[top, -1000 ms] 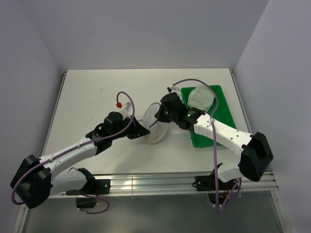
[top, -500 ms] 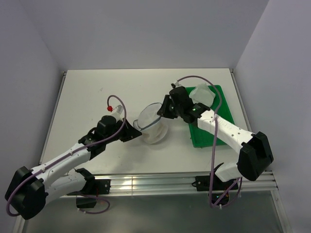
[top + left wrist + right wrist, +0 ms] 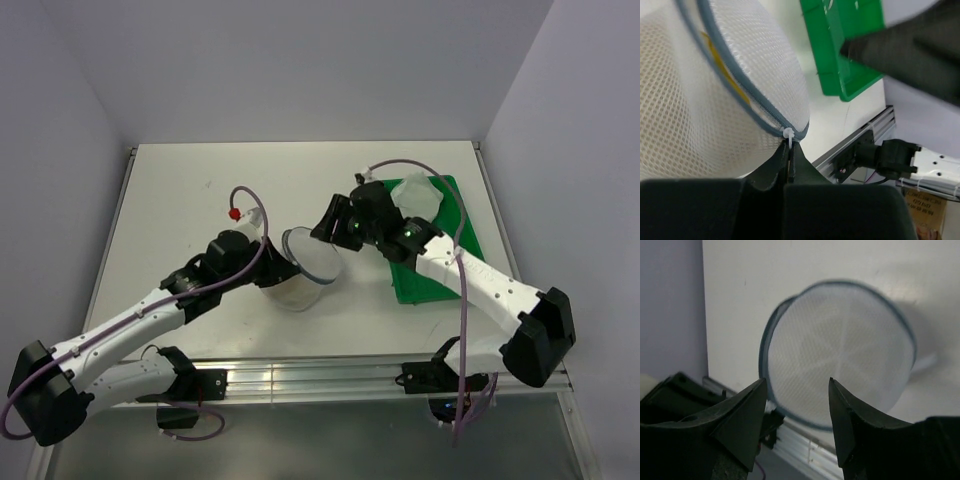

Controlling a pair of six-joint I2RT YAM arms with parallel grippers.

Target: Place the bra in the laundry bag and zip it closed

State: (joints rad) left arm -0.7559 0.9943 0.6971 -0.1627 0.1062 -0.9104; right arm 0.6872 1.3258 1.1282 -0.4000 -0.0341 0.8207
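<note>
The laundry bag (image 3: 300,272), a round white mesh pouch with a grey-blue zipper rim, hangs tilted above the table between the arms. My left gripper (image 3: 262,272) is shut on the white tie (image 3: 788,134) at the bag's zipper rim. In the left wrist view a mustard-yellow strip of the bra (image 3: 725,75) shows through the open gap in the zipper. My right gripper (image 3: 322,232) hangs open just behind and above the bag (image 3: 840,350), its fingers apart and touching nothing. How far round the zipper is shut cannot be told.
A green tray (image 3: 440,275) lies at the right under the right arm, with a white-grey garment (image 3: 415,195) at its far end. The tray's corner (image 3: 850,55) is close to the bag. The metal rail (image 3: 330,378) runs along the near table edge.
My right gripper has opened, let go of the bag and drawn back from it. The left arm, still shut on the tie, has lifted the bag slightly.
</note>
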